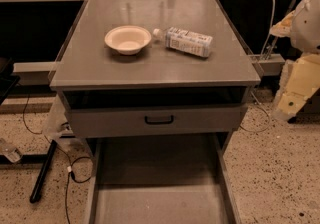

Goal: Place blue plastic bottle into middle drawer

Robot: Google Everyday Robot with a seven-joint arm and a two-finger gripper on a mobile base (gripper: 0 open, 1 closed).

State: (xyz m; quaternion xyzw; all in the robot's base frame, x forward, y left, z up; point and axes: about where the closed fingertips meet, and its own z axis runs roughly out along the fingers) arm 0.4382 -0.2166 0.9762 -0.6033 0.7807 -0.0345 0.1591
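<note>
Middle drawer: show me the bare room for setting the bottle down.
The middle drawer floor lies bare between its side walls, below the handled drawer front. On the cabinet top, the front strip is free; the centre is crowded by the bowl and blue plastic bottle. The gripper hangs right of the cabinet.

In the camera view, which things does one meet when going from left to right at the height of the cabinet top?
Cream bowl → blue plastic bottle, lying on its side → gripper, beyond the cabinet at the right edge of the picture.
</note>
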